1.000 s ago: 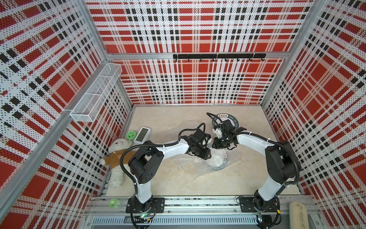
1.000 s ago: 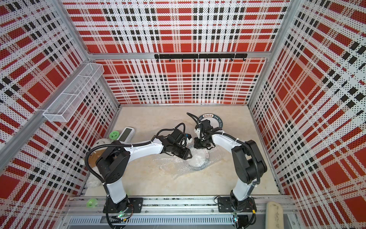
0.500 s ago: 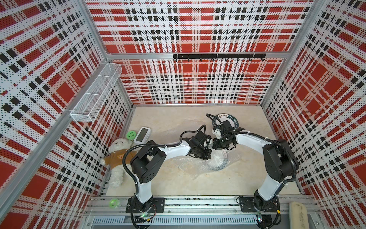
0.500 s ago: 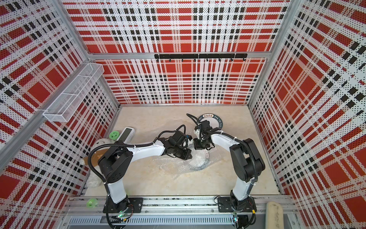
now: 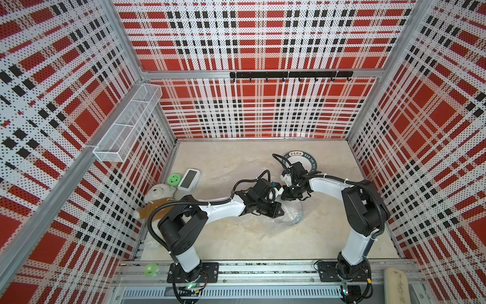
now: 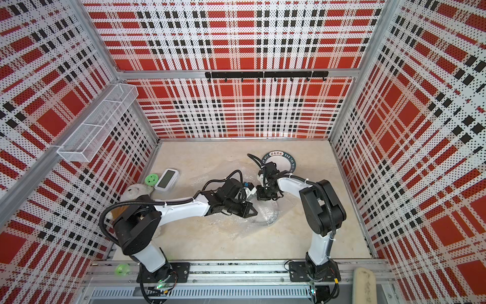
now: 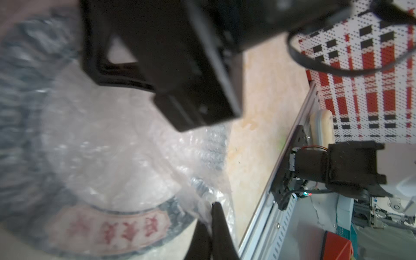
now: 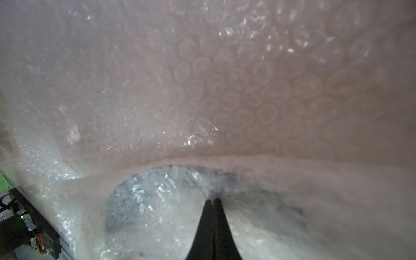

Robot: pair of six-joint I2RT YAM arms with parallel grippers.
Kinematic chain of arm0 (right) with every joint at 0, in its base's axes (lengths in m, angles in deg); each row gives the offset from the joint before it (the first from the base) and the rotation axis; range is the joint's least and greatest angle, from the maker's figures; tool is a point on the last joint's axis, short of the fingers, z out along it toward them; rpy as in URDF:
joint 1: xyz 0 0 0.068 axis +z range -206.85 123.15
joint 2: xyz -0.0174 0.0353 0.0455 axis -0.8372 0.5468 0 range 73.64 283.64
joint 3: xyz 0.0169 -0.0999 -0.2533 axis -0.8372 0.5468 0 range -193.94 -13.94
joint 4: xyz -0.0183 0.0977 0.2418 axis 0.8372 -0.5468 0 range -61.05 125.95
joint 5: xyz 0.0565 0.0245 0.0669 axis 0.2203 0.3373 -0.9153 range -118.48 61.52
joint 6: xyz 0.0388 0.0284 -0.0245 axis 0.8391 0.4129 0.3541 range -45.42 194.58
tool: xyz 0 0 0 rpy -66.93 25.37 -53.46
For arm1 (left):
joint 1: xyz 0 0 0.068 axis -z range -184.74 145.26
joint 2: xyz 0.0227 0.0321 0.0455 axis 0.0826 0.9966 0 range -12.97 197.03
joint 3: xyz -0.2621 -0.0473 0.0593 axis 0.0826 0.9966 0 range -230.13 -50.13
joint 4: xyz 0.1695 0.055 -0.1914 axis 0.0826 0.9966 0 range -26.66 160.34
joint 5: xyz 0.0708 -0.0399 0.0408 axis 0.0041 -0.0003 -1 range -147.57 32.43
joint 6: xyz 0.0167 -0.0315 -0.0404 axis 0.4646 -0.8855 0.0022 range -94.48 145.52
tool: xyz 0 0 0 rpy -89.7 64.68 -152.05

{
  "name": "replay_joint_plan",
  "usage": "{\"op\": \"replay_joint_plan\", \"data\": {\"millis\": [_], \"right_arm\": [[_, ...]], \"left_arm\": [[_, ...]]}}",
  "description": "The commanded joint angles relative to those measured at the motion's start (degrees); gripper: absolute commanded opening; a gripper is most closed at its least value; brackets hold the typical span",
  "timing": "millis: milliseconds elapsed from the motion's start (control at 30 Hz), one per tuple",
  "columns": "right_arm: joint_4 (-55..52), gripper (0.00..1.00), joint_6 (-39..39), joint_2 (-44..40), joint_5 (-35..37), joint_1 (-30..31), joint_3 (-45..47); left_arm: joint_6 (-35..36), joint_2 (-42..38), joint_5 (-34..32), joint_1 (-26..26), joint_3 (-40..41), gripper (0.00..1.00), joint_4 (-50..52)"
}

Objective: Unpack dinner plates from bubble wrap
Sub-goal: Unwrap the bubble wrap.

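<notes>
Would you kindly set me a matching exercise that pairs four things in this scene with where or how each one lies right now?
Things:
1. bare dinner plate
2. wrapped dinner plate
3. teddy bear
4. wire basket

Places or states:
A. mounted up on the left side wall
B. mid-table, covered by bubble wrap
C. lying on the tabletop against the left wall
D. uncovered, near the back wall

Pairs: 1-D, 2-B, 3-C, 4-A.
</notes>
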Motion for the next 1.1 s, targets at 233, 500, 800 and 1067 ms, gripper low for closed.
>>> {"op": "replay_joint_plan", "data": {"millis": [233,500,800,1067], "right_arm": [[-0.61,0.00,-2.06,3.53,-1.40,-0.37,-5.82],[-0.67,0.05,-2.08,0.21,-4.44,-4.63,-11.35],[-1.59,0.41,2.99,-15.68,-1.36,-9.48,-6.86],[3.94,0.50,12.55,-27.43,-6.76,-9.61,13.95]], "left_arm": [[-1.17,-0.55,2.97,8.48,-0.95,0.09,-5.57],[-2.68,-6.59,2.98,9.85,0.51,0.71,-9.29],[-1.68,-24.73,-1.25,-1.89,7.65,0.82,4.00],[7.42,-12.62,-7.35,-11.30,-1.44,0.82,16.81]]}}
